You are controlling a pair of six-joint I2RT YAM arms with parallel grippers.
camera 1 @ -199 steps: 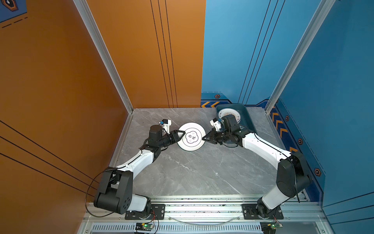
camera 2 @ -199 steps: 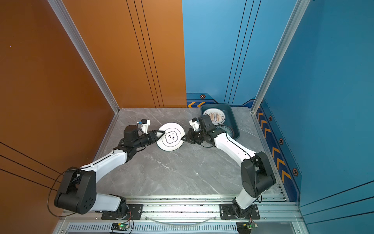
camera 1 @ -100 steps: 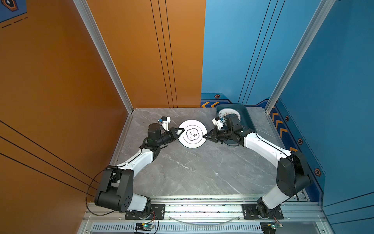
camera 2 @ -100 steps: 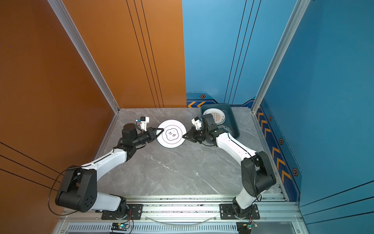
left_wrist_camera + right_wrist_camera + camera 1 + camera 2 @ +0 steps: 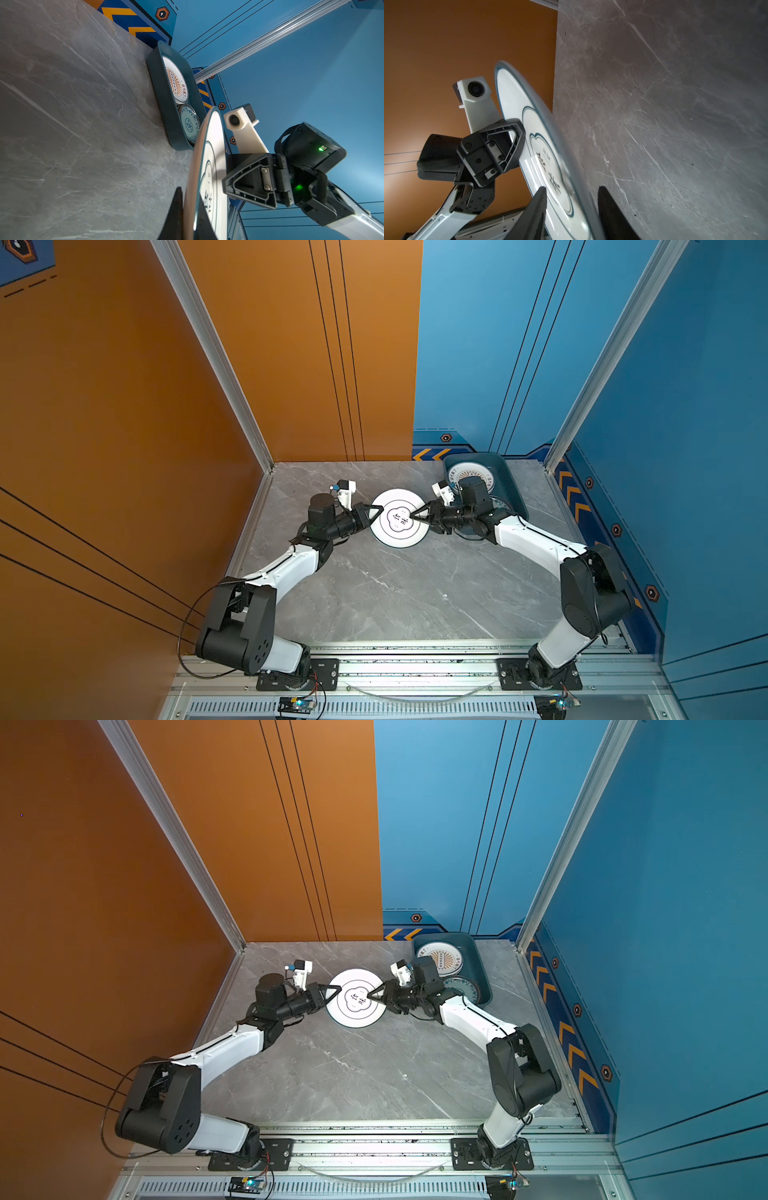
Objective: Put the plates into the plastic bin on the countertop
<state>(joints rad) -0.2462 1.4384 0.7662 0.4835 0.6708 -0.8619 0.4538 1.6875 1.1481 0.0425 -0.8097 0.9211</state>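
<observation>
Right jaws newly apart around plate [image 5: 513,97], right wrist view only.

White plate [image 5: 399,531]: shifted slightly rightward in both top views.
Left claw [image 5: 380,509]: earlier parted at plate's left rim; now clamped on it.
Right claw [image 5: 412,514]: earlier clamped on right rim; now parted, straddling it.

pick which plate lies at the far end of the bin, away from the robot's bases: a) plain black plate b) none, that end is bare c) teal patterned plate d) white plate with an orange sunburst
d: in a top view the sunburst plate lies flat at the far end of the bin, while the teal patterned plate takes the near end.
</observation>
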